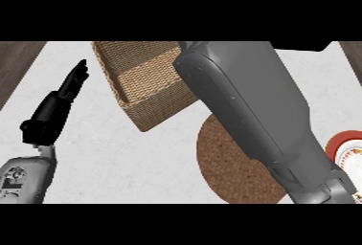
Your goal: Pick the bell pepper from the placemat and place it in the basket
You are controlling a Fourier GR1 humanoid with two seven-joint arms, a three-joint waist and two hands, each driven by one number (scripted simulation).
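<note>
While the large grey right forearm (247, 115) ran diagonally from the lower right edge of the white marbled counter (106, 158) toward the far edge, it covered much of the scene beneath it. The right hand itself lay beyond the top of the view, so whether its fingers were apart or together could not be told. The bell pepper was not visible anywhere; whether the hidden hand held it could not be told either. The rectangular woven tan wicker basket (145, 81) stood on the counter near its far edge, turned at an angle, with its right portion hidden under the forearm. The round brown woven placemat (230, 162) lay toward the near right of the counter, just beside the basket's near corner, and was partly covered by the same forearm; its visible portion carried nothing. A red-rimmed white round plate (343, 146) sat at the counter's right edge, cut off by the frame. The black left hand (60, 103) rested at the left side of the counter, fingers straight and together, pointing toward the far edge, touching nothing.
</note>
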